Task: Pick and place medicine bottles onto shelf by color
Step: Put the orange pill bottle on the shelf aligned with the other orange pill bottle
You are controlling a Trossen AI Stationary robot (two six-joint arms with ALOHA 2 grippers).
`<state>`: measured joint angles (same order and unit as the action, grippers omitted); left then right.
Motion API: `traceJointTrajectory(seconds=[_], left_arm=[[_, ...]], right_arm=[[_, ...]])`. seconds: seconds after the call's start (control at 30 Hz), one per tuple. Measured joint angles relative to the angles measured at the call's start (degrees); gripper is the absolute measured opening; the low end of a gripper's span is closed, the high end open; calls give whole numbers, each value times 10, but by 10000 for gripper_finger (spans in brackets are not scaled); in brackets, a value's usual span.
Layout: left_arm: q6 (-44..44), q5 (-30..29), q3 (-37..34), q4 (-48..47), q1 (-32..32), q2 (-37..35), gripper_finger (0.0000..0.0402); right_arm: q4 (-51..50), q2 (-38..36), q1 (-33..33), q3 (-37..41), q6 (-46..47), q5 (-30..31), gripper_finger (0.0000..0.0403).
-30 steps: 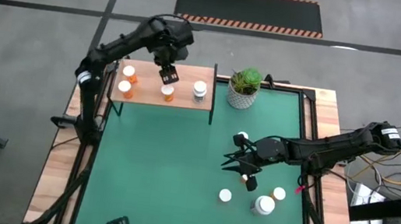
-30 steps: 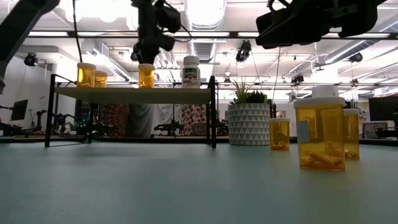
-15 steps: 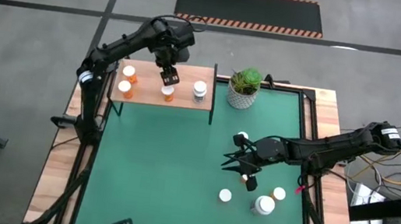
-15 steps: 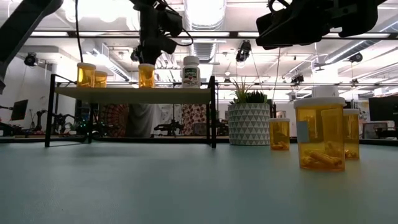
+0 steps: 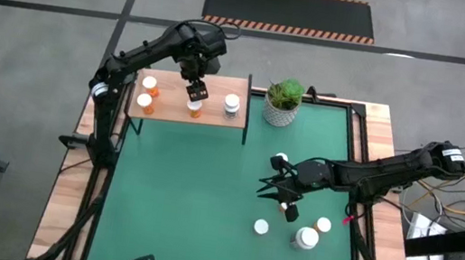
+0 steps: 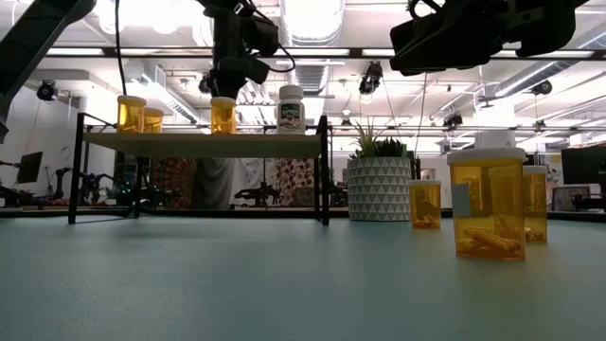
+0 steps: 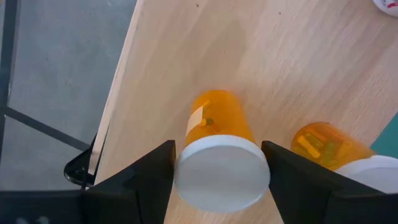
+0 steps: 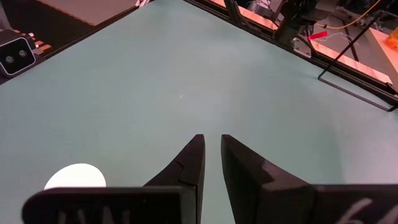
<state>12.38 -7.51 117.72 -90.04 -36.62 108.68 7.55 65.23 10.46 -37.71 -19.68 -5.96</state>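
We see the green table mat (image 5: 196, 198) lying broad and dotted with bottles in front of the shelf (image 5: 172, 108), concrete floor all round. On the shelf the left gripper (image 5: 197, 91) straddles an orange bottle (image 7: 219, 134), fingers just clear of its cap. Well off the shelf, the right gripper (image 5: 268, 190) hangs nearly clenched, holding nothing.

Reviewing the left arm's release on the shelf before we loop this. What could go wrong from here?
1. The left end effector straddles the orange bottle with thin gaps at its cap; a skewed lift could snag and tip it.
2. Another orange bottle stands close beside it and could get bumped.
3. That bottle sits near the shelf front edge; a nudge could send it off.
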Motion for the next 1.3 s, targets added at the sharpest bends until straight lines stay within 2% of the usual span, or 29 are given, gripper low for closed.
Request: traceJointTrajectory(seconds=[0.3, 0.6, 0.73, 1.0, 1.07, 1.3], left_arm=[[2, 0, 0, 0, 0, -3, 233], [45, 2, 4, 1, 17, -50, 228], [62, -2, -4, 35, 19, -77, 187], [66, -5, -44, 89, 15, -91, 18], [64, -7, -58, 88, 15, -91, 8], [61, -47, -112, 101, 15, -93, 15]], right_arm=[[0, 0, 0, 0, 0, 0, 43], [0, 0, 0, 0, 1, 0, 43], [0, 0, 0, 0, 1, 0, 43], [0, 0, 0, 0, 6, 0, 43], [0, 0, 0, 0, 6, 0, 43], [0, 0, 0, 0, 6, 0, 43]])
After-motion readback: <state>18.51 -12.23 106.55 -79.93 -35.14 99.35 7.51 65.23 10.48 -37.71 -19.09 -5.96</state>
